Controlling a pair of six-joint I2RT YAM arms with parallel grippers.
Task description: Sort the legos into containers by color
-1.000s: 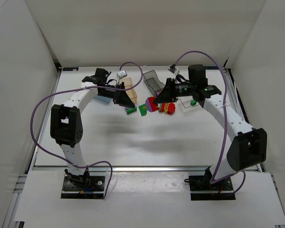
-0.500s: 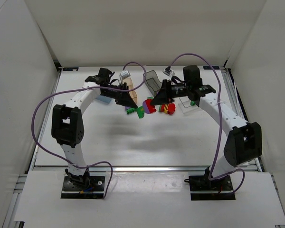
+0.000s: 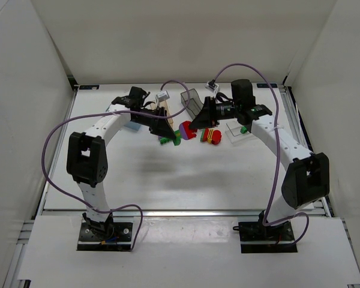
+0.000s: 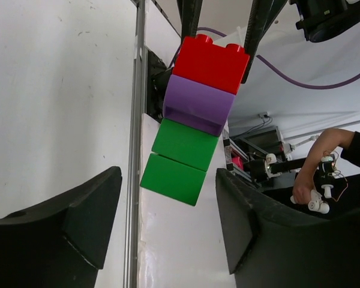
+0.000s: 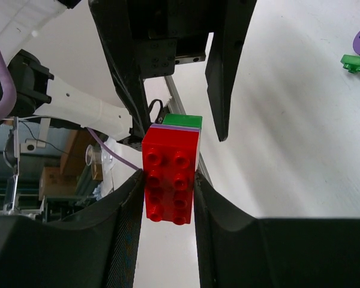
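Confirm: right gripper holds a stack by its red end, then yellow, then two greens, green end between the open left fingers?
Not yellow: the left wrist view shows a purple brick after the red brick. Rest holds: the right gripper grips the stack at red, and the green end sits between the open left gripper fingers.

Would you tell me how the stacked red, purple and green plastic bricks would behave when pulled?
Probably rigid and light: the red, purple and green brick stack juts straight though the right gripper clamps only its red end. The seam between the green bricks suggests it may separate there.
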